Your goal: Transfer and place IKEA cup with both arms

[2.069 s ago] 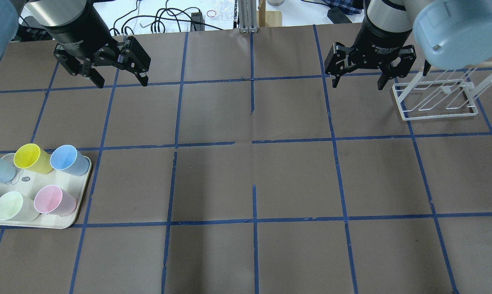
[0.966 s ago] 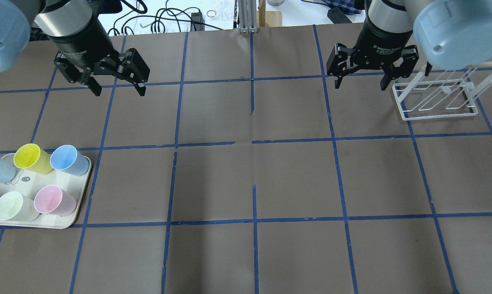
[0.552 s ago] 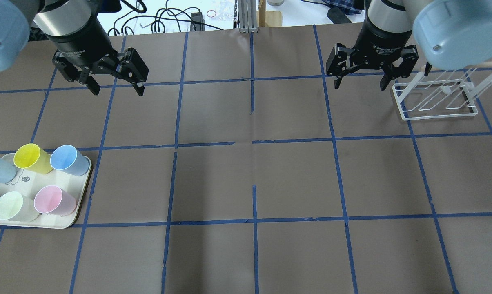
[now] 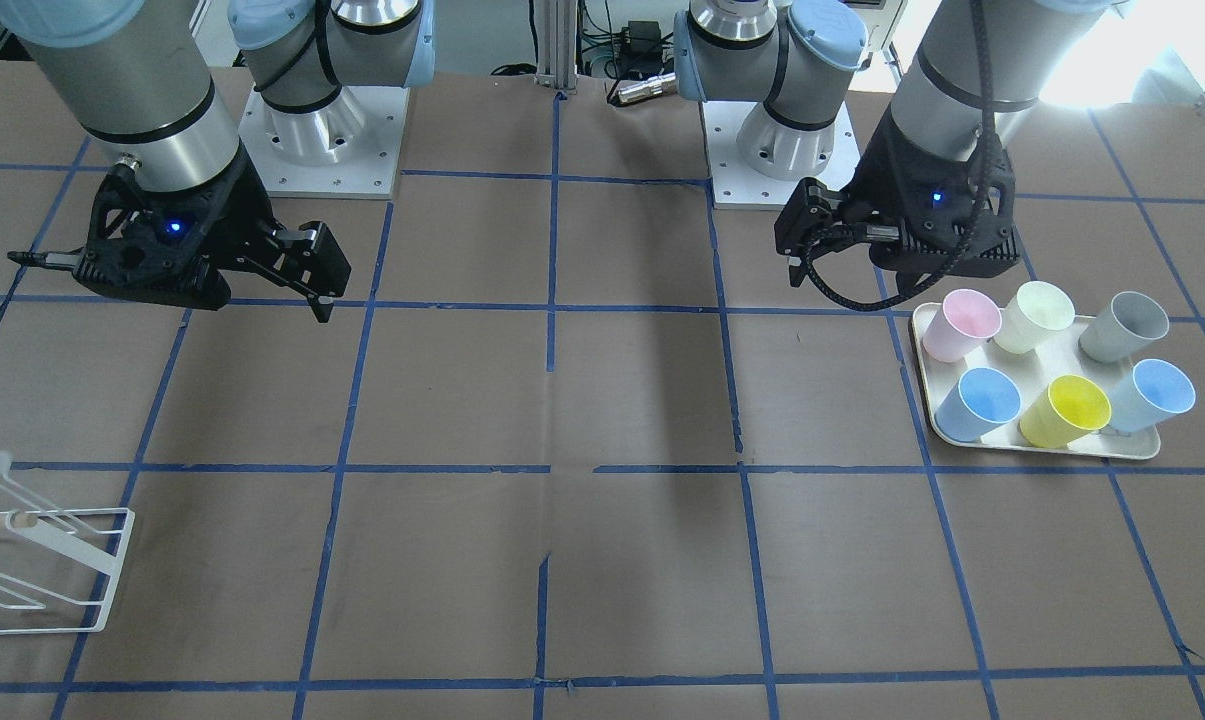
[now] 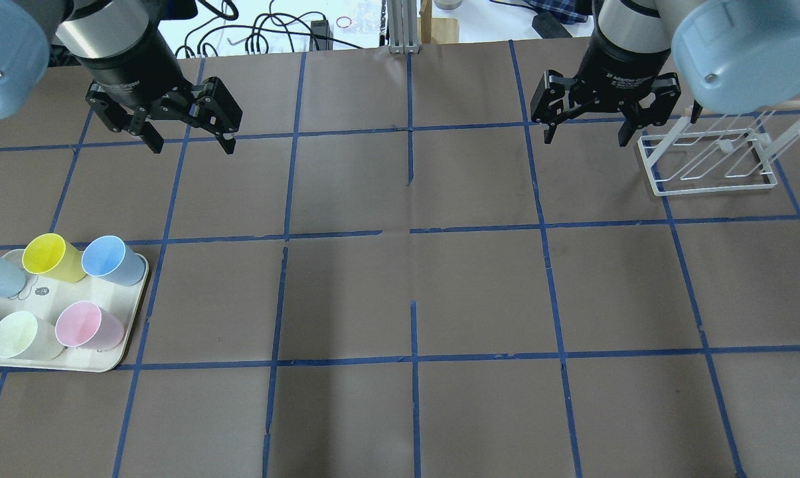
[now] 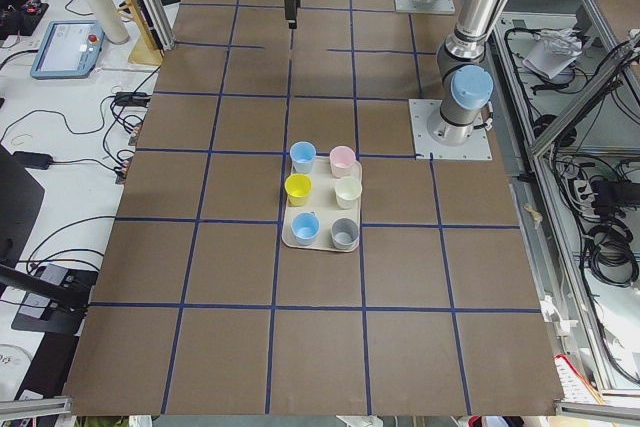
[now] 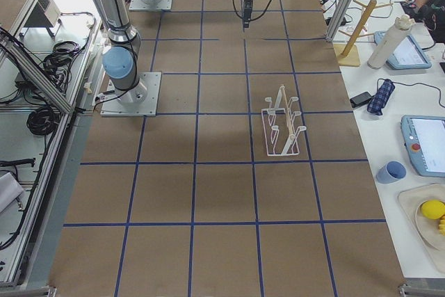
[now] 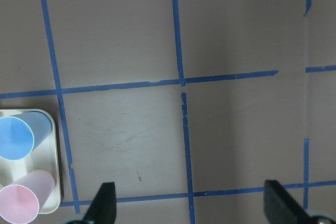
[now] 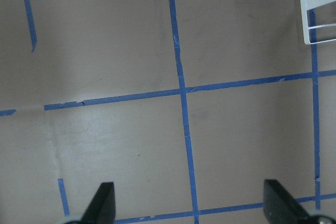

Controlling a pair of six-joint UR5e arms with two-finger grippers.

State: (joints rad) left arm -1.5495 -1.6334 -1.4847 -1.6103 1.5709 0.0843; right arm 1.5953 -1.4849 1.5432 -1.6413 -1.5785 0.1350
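The bright yellow IKEA cup (image 5: 53, 257) stands upright on a cream tray (image 5: 111, 362) at the table's left, among light-blue, pink, pale cream and grey cups; it also shows in the front view (image 4: 1065, 411) and the left side view (image 6: 298, 188). My left gripper (image 5: 192, 143) is open and empty, high over the table's far left, well apart from the tray. Its wrist view (image 8: 189, 205) shows only a light-blue cup (image 8: 16, 137) and a pink cup (image 8: 18, 203). My right gripper (image 5: 586, 136) is open and empty over the far right, its wrist view (image 9: 189, 205) over bare table.
A white wire rack (image 5: 708, 162) with a wooden rod stands at the far right, just right of the right gripper; it also shows in the front view (image 4: 32, 570). Brown paper with blue tape lines covers the table. Cables and clutter lie beyond the far edge.
The left gripper has hardly moved. The right gripper has not moved. Both stay open; the cups have not moved.
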